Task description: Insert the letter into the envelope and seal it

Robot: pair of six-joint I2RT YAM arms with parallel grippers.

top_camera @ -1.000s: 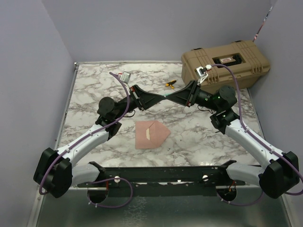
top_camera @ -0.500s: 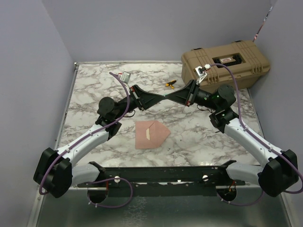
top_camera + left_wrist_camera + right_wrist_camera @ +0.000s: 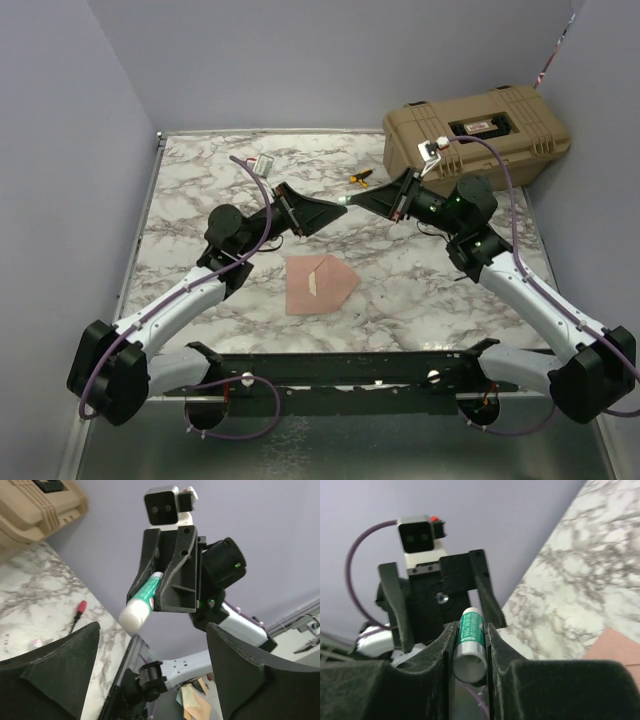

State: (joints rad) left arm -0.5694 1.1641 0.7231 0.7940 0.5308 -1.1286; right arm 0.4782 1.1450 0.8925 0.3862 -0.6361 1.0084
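The salmon-tan envelope (image 3: 320, 283) lies flat on the marble table, its pointed flap towards the right; a corner of it shows in the right wrist view (image 3: 616, 646). The letter does not show as a separate sheet; it is hidden. High above the table the two grippers face each other. My right gripper (image 3: 352, 201) is shut on a green-and-white glue stick (image 3: 470, 639), whose white end (image 3: 136, 616) sticks out towards the left gripper. My left gripper (image 3: 334, 210) is open, its fingers (image 3: 60, 665) wide apart with nothing between them, just short of the stick.
A tan hard case (image 3: 480, 135) stands at the back right, close behind the right arm. A small yellow-and-black tool (image 3: 360, 177) lies on the table beyond the grippers. A black frame (image 3: 350, 370) runs along the near table edge.
The left gripper has opened and let go of the glue stick, drawing back slightly to the left. The right gripper keeps the stick and has shifted a little.
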